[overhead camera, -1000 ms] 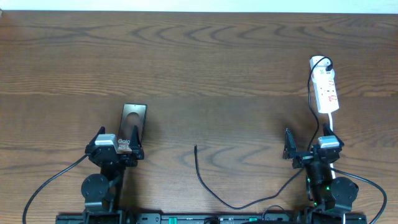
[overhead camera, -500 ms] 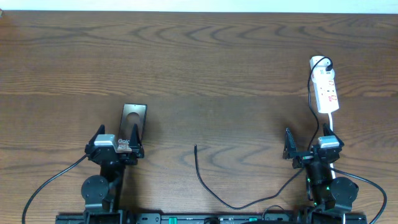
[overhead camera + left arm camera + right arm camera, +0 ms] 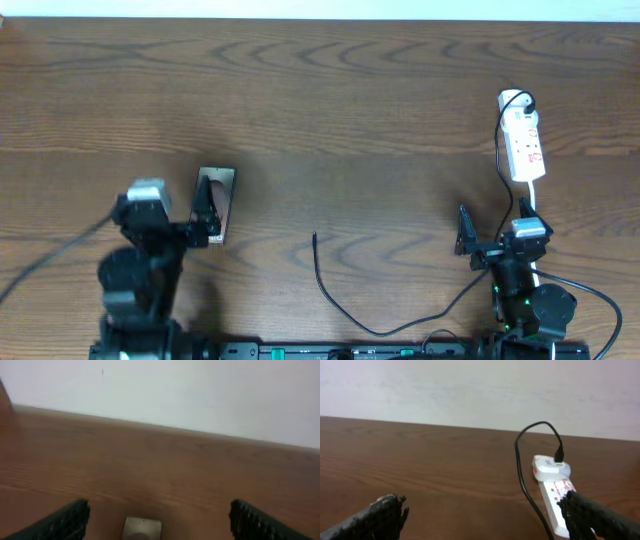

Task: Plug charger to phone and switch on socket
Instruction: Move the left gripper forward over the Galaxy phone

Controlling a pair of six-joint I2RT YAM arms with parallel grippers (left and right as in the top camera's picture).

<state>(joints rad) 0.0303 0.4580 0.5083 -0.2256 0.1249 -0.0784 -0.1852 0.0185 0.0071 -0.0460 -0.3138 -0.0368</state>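
One phone [image 3: 222, 185], one charger [image 3: 335, 300], one socket [image 3: 522, 140] and two grippers.

The phone is a flat dark slab with a pale rim, lying left of centre toward the near edge. The left gripper [image 3: 160, 506] is at its near end, jaws spread wide and grasping nothing. Its wrist view is blurred and shows a pale corner low between the fingers, touching neither.

The charger is a thin black cable. Its free tip lies near the middle of the table [image 3: 320, 90], apart from the phone, and its other end is plugged in at the socket's far end.

The socket is white with red markings, on the right side. The right gripper [image 3: 482, 501] sits just near of it, jaws fully apart and empty.

The table is dark brown wood grain. A plain white wall [image 3: 470, 390] stands behind it.
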